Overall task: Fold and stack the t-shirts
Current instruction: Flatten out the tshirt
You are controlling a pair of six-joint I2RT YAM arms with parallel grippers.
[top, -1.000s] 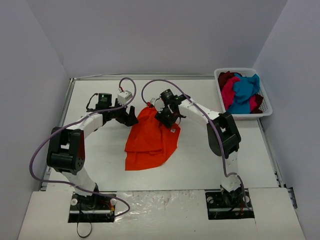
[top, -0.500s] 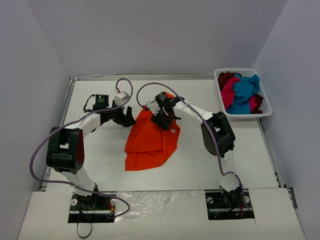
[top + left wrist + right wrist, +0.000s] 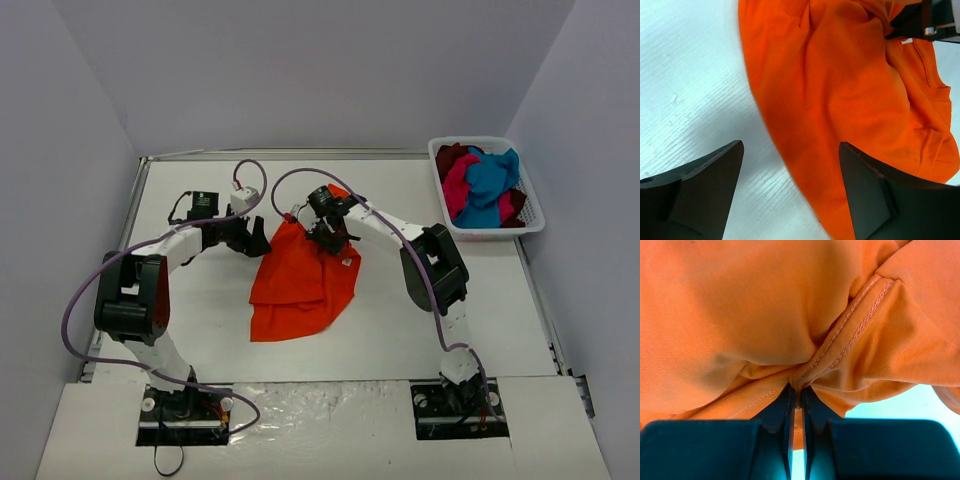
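The right gripper (image 3: 797, 392), half open a second ago, now pinches tight on a seamed fold of the orange t-shirt (image 3: 300, 285), which lies crumpled in the middle of the table (image 3: 200, 300). The left gripper (image 3: 790, 160) stays spread wide at the shirt's left edge, holding nothing.
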